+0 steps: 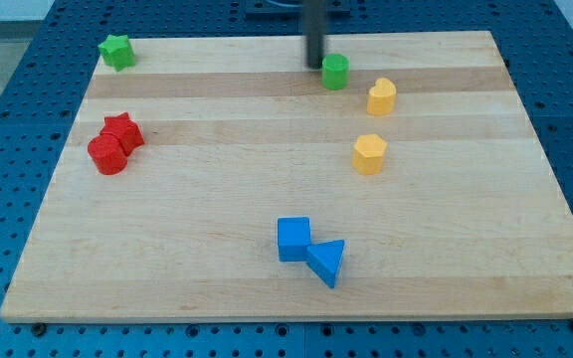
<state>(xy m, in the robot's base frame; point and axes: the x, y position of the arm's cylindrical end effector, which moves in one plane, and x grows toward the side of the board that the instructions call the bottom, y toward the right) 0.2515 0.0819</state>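
Note:
My tip is at the view's top centre, at the end of the dark rod. It stands just left of a green cylinder, close to it; whether they touch I cannot tell. To the right of the cylinder sit two yellow blocks, one near it and a yellow hexagon lower down. A blue cube and a blue triangle touch each other near the view's bottom centre.
A green star lies at the board's top left corner. A red star and a red cylinder sit together at the left. The wooden board rests on a blue perforated table.

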